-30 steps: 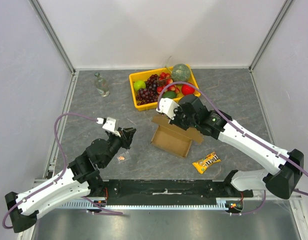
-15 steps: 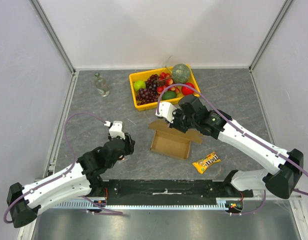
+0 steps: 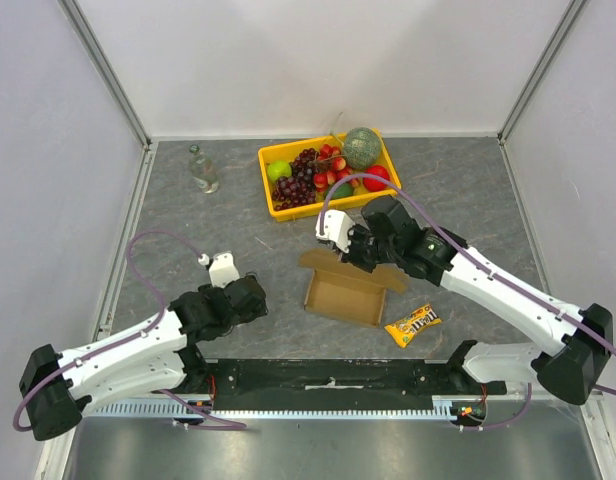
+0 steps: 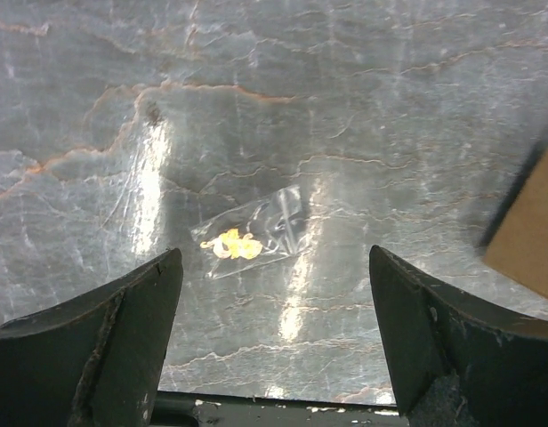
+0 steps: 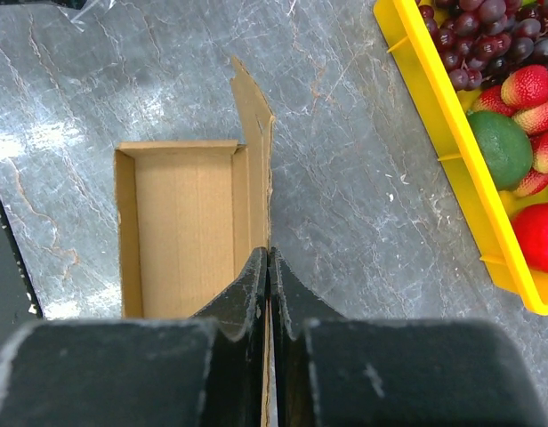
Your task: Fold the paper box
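**Carton body up, lid work to come**

Right gripper [image 5: 269, 262] is clamped tight on the paper box [image 5: 181, 236]. Its two dark fingers are pressed flat together over the thin cardboard wall on the carton's right side in the wrist view.

Overhead, the box sits at the centre of the frame. It lies just below the yellow fruit tray [image 3: 271, 190] and up-left of the candy packet [image 3: 412, 324].

Left gripper [image 4: 274, 258], low and left of centre overhead, is spread wide with nothing between its fingers. It hangs over a small clear bag [image 4: 247, 238] of yellowish bits, and one corner of the box peeks in at the right edge of its view.

On progress, the walls stand on the sides we can see, making a shallow open trough. One tall flap [image 5: 252, 107] juts up past the far corner and the top is wide open. My read is roughly midway: the body is formed, and the closing folds and tucks are left.

The box is plain brown corrugated board, matte, with faint ribbing across the floor and crisp creases. The sheet is thin, so it will likely flex under a one-sided pinch. The table [image 3: 188, 230] is grey, veined and glossy with glare streaks.
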You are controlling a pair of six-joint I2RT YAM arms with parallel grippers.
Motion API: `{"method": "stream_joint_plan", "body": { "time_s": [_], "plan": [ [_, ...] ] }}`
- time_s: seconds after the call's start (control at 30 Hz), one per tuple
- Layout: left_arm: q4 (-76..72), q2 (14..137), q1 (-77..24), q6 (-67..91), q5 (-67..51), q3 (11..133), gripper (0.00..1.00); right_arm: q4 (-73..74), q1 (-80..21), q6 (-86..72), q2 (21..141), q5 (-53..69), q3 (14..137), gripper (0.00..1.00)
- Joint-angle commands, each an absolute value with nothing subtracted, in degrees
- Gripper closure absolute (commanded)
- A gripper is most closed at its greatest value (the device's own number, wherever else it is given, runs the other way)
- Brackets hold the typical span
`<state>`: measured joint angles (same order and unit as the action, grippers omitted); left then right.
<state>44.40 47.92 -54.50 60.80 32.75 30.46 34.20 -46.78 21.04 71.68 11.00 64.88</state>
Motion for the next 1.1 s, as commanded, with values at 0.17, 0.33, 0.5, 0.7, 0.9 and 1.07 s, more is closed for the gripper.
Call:
{"method": "stream_joint_plan", "body": {
  "time_s": [0.17,0.33,0.5,0.7,0.9,1.07],
  "plan": [
    [43.8,52.9,-54.4,71.4,34.3,27.2,0.09,30.1,-47.0,20.4,67.6,13.1,61.8,0.93],
    [40.9,57.8,-54.5,72.4,33.8,25.7,0.12,29.9,-47.0,20.2,66.5,13.4,60.6,0.93],
    [38.9,59.5,-54.5,71.6,34.5,26.1,0.16,29.5,-47.0,20.1,66.2,13.8,60.4,0.93],
    [37.2,63.5,-54.4,70.3,32.8,26.5,0.22,29.5,-46.9,19.8,66.0,14.1,60.6,0.94],
    [35.9,62.9,-54.5,70.3,32.9,25.8,0.32,29.4,-46.9,19.9,65.7,13.9,60.4,0.94],
    [35.2,63.5,-54.5,69.6,32.4,25.8,0.42,29.4,-47.0,19.7,65.7,13.9,60.3,0.94]
  ]
}}
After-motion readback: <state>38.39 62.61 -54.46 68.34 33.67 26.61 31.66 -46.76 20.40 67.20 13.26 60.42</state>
